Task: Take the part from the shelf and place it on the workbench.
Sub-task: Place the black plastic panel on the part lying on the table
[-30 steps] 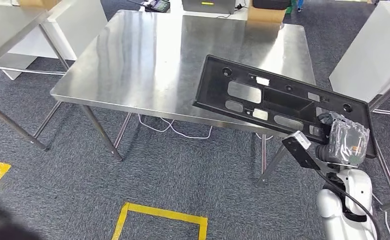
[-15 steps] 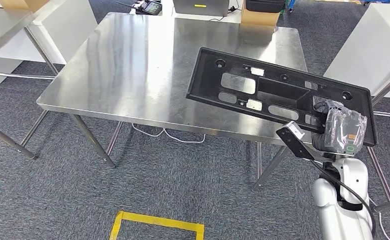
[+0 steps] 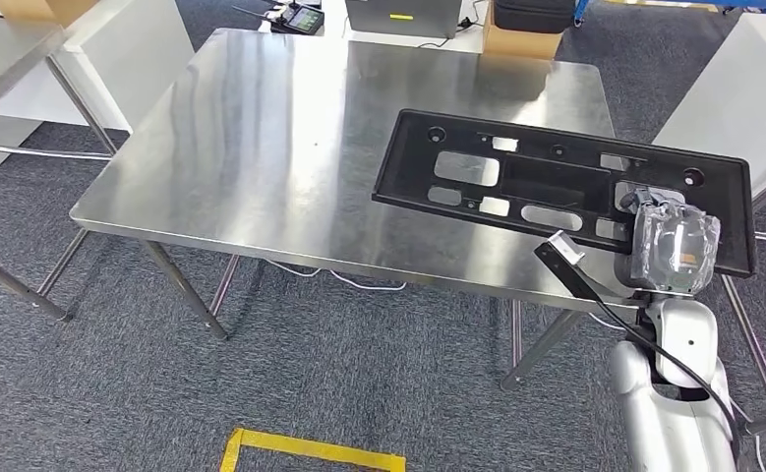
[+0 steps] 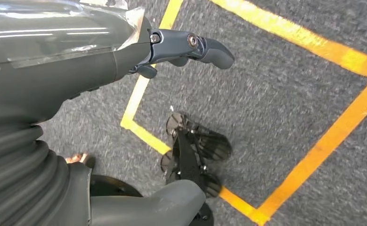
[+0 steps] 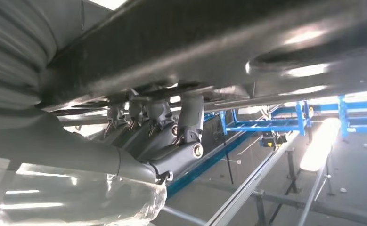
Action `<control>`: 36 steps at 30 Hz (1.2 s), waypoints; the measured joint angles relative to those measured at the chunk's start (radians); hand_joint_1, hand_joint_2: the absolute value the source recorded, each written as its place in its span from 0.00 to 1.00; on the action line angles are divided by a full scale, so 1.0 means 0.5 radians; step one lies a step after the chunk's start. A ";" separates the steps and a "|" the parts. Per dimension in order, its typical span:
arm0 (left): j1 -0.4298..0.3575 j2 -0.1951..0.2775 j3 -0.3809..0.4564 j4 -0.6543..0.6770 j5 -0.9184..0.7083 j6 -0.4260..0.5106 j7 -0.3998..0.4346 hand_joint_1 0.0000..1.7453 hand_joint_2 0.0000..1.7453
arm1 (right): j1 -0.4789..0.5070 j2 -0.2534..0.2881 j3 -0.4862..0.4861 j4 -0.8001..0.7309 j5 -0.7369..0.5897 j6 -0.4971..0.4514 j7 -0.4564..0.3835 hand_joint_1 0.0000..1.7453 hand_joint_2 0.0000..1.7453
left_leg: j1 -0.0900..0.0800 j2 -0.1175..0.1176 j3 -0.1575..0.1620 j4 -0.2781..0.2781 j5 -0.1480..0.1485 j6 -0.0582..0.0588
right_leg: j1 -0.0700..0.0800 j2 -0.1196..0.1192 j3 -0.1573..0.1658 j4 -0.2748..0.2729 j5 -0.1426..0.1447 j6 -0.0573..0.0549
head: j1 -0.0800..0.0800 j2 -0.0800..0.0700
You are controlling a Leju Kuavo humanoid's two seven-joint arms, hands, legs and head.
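Observation:
The long black plastic part (image 3: 521,187), with several cut-outs, lies nearly level over the right front of the steel workbench (image 3: 261,147). Its right end sticks out past the table's edge. My right hand (image 3: 676,248), wrapped in clear plastic, grips that right end. In the right wrist view the part's dark underside (image 5: 219,42) runs above the fingers (image 5: 172,136), which press up against it. I cannot tell if the part touches the tabletop. My left hand (image 4: 101,70) hangs over the floor, fingers apart and holding nothing.
A second steel table (image 3: 5,49) stands at the far left. White cabinets stand at the left (image 3: 143,49) and at the right (image 3: 742,88). A cardboard box (image 3: 521,39) sits beyond the workbench. Yellow tape (image 3: 310,454) marks the grey carpet.
The whole view has shifted, so the camera moved. The part has swung from a slant to nearly level and reaches further over the tabletop, with my right hand still holding it.

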 joint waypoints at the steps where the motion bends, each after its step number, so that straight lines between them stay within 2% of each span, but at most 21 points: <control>1: 0.000 0.002 0.000 0.000 -0.002 -0.002 -0.001 0.00 1.00 | -0.005 0.001 0.000 0.009 0.018 0.000 0.008 1.00 1.00 | 0.001 0.001 -0.013 0.034 -0.001 -0.008 | -0.009 0.001 0.012 -0.007 0.001 -0.013 | -0.001 0.000; 3: -0.002 0.005 0.000 -0.001 -0.004 -0.006 -0.004 0.00 1.00 | -0.015 0.002 0.000 0.026 0.039 0.000 0.016 1.00 1.00 | 0.010 0.006 -0.104 0.193 -0.041 -0.033 | -0.025 0.000 0.045 -0.015 -0.010 -0.033 | -0.009 0.000; 6: -0.002 0.006 -0.001 0.000 -0.007 -0.008 -0.004 0.00 1.00 | -0.025 0.006 0.001 0.052 0.044 -0.001 0.016 1.00 1.00 | 0.043 0.011 -0.339 0.541 -0.178 -0.076 | -0.029 0.001 0.072 -0.016 -0.037 -0.052 | -0.018 0.000; 7: 0.000 0.007 0.000 0.000 -0.007 -0.008 -0.004 0.00 1.00 | -0.026 0.007 0.001 0.061 0.045 -0.002 0.016 1.00 1.00 | 0.053 0.013 -0.386 0.579 -0.187 -0.086 | -0.032 0.003 0.083 -0.016 -0.048 -0.049 | -0.018 0.000; 8: 0.000 0.008 0.000 0.000 -0.007 -0.008 -0.004 0.00 1.00 | -0.025 0.007 0.001 0.070 0.046 -0.002 0.016 1.00 1.00 | 0.061 0.016 -0.394 0.541 -0.150 -0.093 | -0.037 0.005 0.099 -0.016 -0.061 -0.042 | -0.019 0.000; 10: 0.001 0.010 0.000 0.000 -0.007 -0.008 -0.004 0.00 1.00 | -0.027 0.008 0.001 0.086 0.046 0.000 0.016 1.00 1.00 | 0.075 0.020 -0.307 0.279 0.028 -0.101 | -0.049 0.007 0.135 -0.017 -0.091 -0.022 | -0.019 0.000; 11: 0.001 0.011 0.000 0.000 -0.009 -0.008 -0.004 0.00 1.00 | -0.029 0.009 0.001 0.094 0.043 0.005 0.016 1.00 1.00 | 0.075 0.021 -0.256 0.148 0.082 -0.101 | -0.051 0.008 0.153 -0.017 -0.107 -0.007 | -0.019 0.000; 13: 0.001 0.012 0.000 0.000 -0.018 -0.008 -0.004 0.00 1.00 | -0.044 0.013 0.002 0.114 0.038 0.028 0.013 1.00 1.00 | 0.067 0.020 -0.199 0.015 0.091 -0.080 | -0.047 0.010 0.177 -0.021 -0.128 0.027 | -0.020 0.000; 14: 0.001 0.013 0.000 0.000 -0.023 -0.008 -0.004 0.00 1.00 | -0.053 0.015 0.003 0.130 0.040 0.041 0.010 1.00 1.00 | 0.060 0.019 -0.194 0.009 0.062 -0.060 | -0.041 0.012 0.191 -0.015 -0.128 0.047 | -0.020 0.000; 16: 0.005 0.013 0.000 0.000 -0.027 -0.011 -0.005 0.00 1.00 | -0.064 0.016 0.008 0.166 0.049 0.057 0.005 1.00 1.00 | 0.056 0.016 -0.147 -0.008 0.082 -0.018 | -0.030 0.014 0.208 0.014 -0.134 0.080 | -0.021 0.000; 18: 0.006 0.014 0.000 -0.001 -0.028 -0.014 -0.009 0.00 1.00 | -0.080 0.018 0.018 0.211 0.063 0.062 0.004 1.00 1.00 | 0.057 0.014 -0.096 -0.019 0.092 0.007 | -0.027 0.010 0.141 0.159 -0.176 0.080 | -0.015 0.000; 21: -0.001 0.018 0.000 -0.001 -0.025 -0.010 -0.015 0.00 1.00 | -0.128 0.028 0.052 0.307 0.083 0.062 0.005 1.00 1.00 | 0.046 0.011 -0.078 -0.022 0.068 0.025 | -0.025 0.006 -0.120 0.544 -0.299 0.053 | -0.013 0.000; 22: -0.002 0.018 0.000 -0.001 -0.025 -0.008 -0.016 0.00 1.00 | -0.144 0.031 0.066 0.341 0.090 0.062 0.006 1.00 1.00 | 0.038 0.009 -0.068 -0.022 0.057 0.030 | -0.020 0.006 -0.183 0.599 -0.320 0.055 | -0.013 0.000; 24: -0.002 0.018 0.000 -0.001 -0.024 -0.005 -0.016 0.00 1.00 | -0.173 0.036 0.089 0.401 0.101 0.062 0.009 1.00 1.00 | 0.021 0.003 -0.036 -0.021 0.030 0.037 | -0.006 0.006 -0.196 0.491 -0.254 0.066 | -0.013 0.000; 26: -0.002 0.016 0.001 0.000 -0.024 -0.005 -0.016 0.00 1.00 | -0.201 0.038 0.104 0.446 0.106 0.062 0.011 1.00 1.00 | 0.003 -0.005 0.008 -0.020 -0.004 0.038 | 0.014 0.003 -0.121 0.207 -0.085 0.063 | -0.014 0.000; 28: -0.003 0.015 0.001 0.000 -0.024 -0.003 -0.015 0.00 1.00 | -0.234 0.042 0.112 0.484 0.106 0.062 0.018 1.00 1.00 | -0.008 -0.012 0.033 -0.022 -0.032 0.028 | 0.033 -0.001 -0.064 0.036 0.006 0.017 | -0.014 0.000; 29: -0.003 0.014 0.001 0.000 -0.024 -0.002 -0.015 0.00 1.00 | -0.248 0.045 0.115 0.501 0.106 0.062 0.025 1.00 1.00 | -0.011 -0.013 0.039 -0.014 -0.034 0.018 | 0.037 -0.002 -0.053 0.014 0.015 -0.014 | -0.014 0.000; 31: -0.003 0.021 0.001 -0.003 -0.026 0.001 -0.015 0.00 1.00 | -0.271 0.052 0.118 0.533 0.107 0.060 0.041 1.00 1.00 | -0.017 -0.013 0.013 0.046 -0.012 -0.001 | 0.010 0.001 -0.012 -0.012 0.033 -0.039 | -0.012 0.000; 32: -0.003 0.025 0.001 -0.006 -0.027 0.001 -0.015 0.00 1.00 | -0.280 0.055 0.118 0.548 0.107 0.058 0.046 1.00 1.00 | -0.021 -0.009 -0.031 0.129 0.007 -0.011 | -0.011 0.000 0.006 -0.030 0.038 -0.041 | -0.015 0.000; 34: -0.005 0.030 0.001 -0.010 -0.030 0.001 -0.014 0.00 1.00 | -0.298 0.060 0.116 0.579 0.108 0.052 0.050 1.00 1.00 | -0.017 0.006 -0.193 0.373 0.000 -0.034 | -0.036 0.000 0.044 -0.062 0.041 -0.035 | -0.026 0.000; 36: -0.006 0.029 0.001 -0.009 -0.030 0.001 -0.013 0.00 1.00 | -0.313 0.063 0.111 0.626 0.108 0.036 0.043 1.00 1.00 | -0.004 0.020 -0.373 0.600 -0.110 -0.051 | -0.046 0.003 0.067 -0.082 0.032 -0.033 | -0.037 0.000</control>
